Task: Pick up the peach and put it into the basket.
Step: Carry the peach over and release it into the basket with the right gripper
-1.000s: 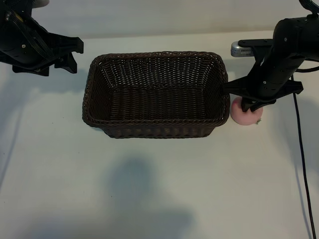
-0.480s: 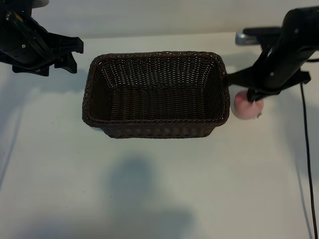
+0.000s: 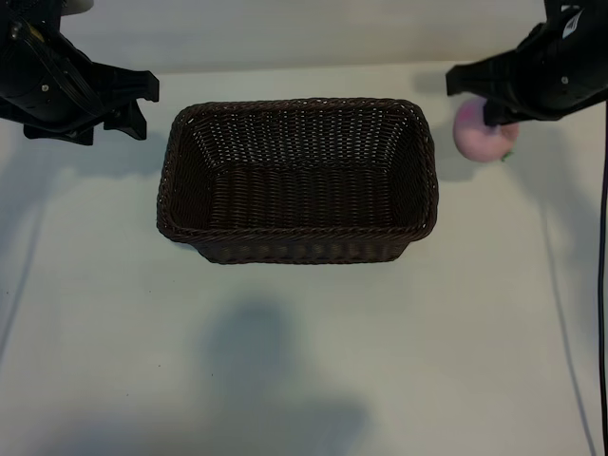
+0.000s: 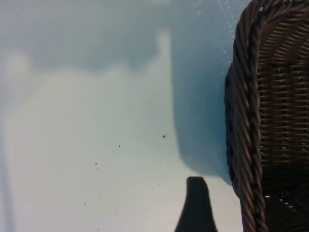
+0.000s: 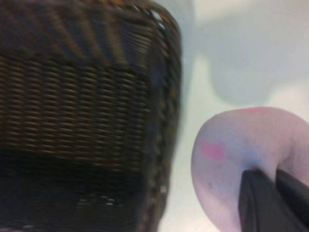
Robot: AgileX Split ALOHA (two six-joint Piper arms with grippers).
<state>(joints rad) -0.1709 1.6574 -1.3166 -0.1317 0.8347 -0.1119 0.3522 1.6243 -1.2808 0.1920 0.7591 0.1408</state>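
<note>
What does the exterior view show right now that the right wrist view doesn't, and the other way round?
Only the exterior view shows the whole basket, the parked left claw beside its far end, and the right claw carrying the peach clear of the table. Only the right wrist view shows the fingertips pinching into the peach's skin. Both show the peach outside the basket, next to its end wall.

The peach sits pinched in the right gripper (dark fingertips pressed into its pale-pink skin). The basket lies just beside it, apart.
</note>
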